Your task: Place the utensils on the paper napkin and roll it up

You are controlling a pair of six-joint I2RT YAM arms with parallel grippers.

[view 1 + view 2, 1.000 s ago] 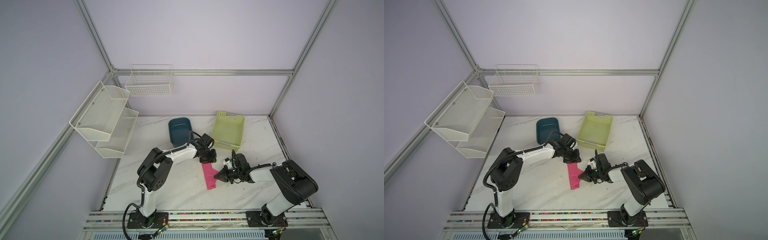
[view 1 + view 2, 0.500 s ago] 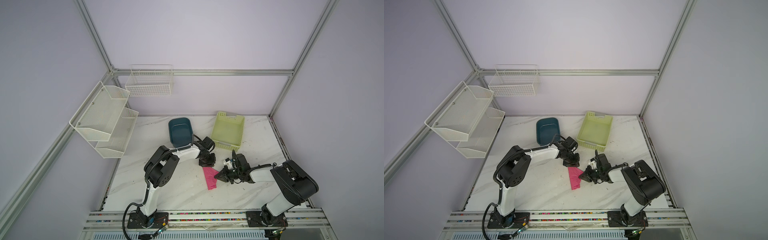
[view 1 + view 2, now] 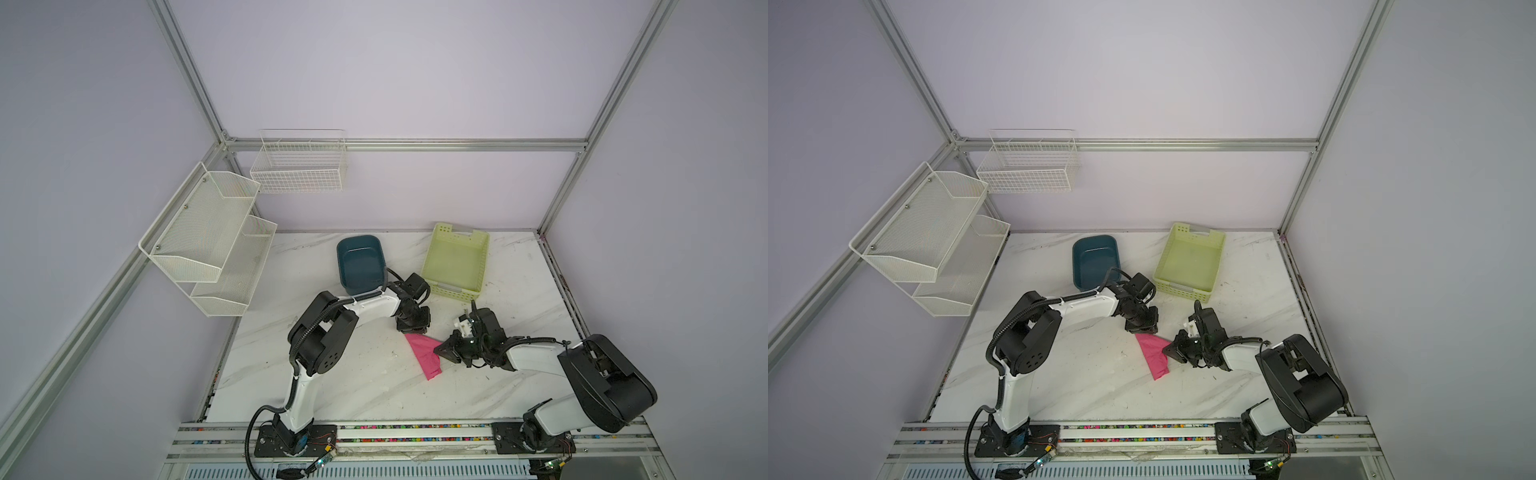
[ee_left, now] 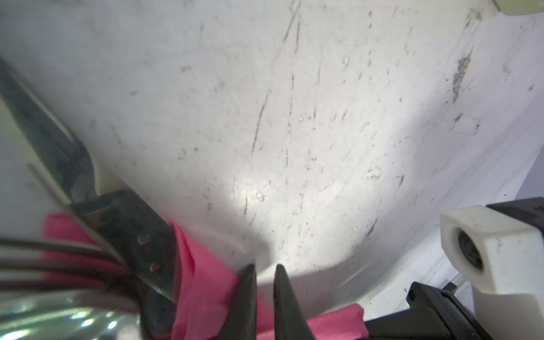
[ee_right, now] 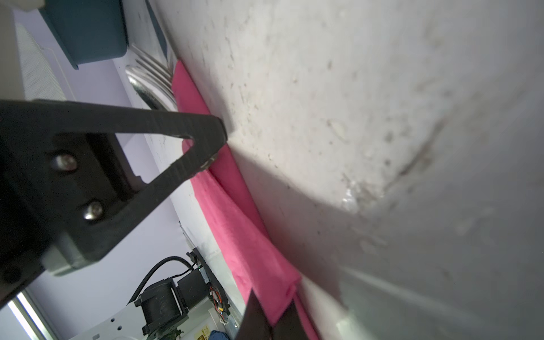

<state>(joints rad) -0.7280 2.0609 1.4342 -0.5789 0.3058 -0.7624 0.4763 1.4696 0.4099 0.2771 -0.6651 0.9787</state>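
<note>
Across the middle of both top views lies the marble table (image 3: pixel 519 299), and we find only the napkin on it shifted since one second ago. We note that the left arm (image 3: pixel 328 332) has swung its elbow toward frame right, while the right arm's elbow has moved further toward the lower right. At upper centre, the teal tub (image 3: pixel 360 262) and the green basket (image 3: pixel 455 259) stand apart from the napkin.

The paper napkin (image 3: pixel 424 357), folded into a narrow pink strip, lies flat at frame centre. It slants down to the right, its lower end further right than before.

The left gripper (image 3: pixel 411 331) has dropped lower in frame onto the strip's upper end. In the left wrist view its fingertips (image 4: pixel 248 282) stand narrowly apart, and we cannot tell whether they pinch paper. The right gripper (image 3: pixel 438 350) is clenched, as before, on a fold at the strip's right edge.

Of the utensils (image 5: pixel 151 84) only the metal heads show. Fork tines and a spoon bowl protrude from the strip's end beside the left gripper.
</note>
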